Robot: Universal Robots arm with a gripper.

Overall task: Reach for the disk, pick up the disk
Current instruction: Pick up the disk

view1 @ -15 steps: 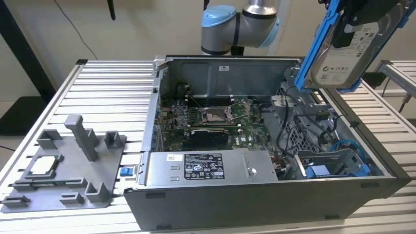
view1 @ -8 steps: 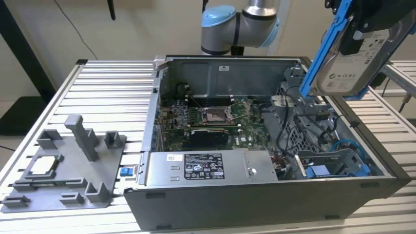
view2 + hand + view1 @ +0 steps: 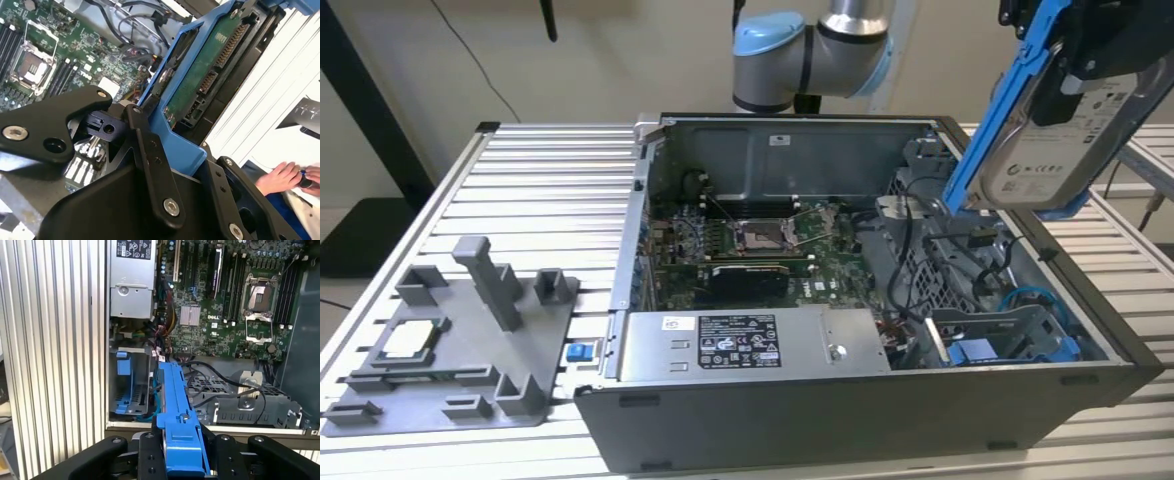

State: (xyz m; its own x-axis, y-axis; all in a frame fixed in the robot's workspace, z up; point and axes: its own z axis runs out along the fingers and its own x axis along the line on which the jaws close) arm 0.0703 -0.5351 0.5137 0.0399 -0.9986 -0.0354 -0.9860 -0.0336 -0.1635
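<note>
**Disk lifted clear of case**

Gripper jaws closed on the disk, gripping its blue caddy. Disk hangs tilted in the air at 2 o'clock above the open computer case, label facing out. Case sits on the slatted desk; grey fixture at 8 o'clock

The exterior view looks down from in front of and above the open computer case on the slatted table, taking in the whole case from some way off. Both wrist views ride close behind the gripper's black fingers, facing down into the case. The first wrist view and the second wrist view share the green motherboard and its processor socket, which the exterior view also shows.
</note>
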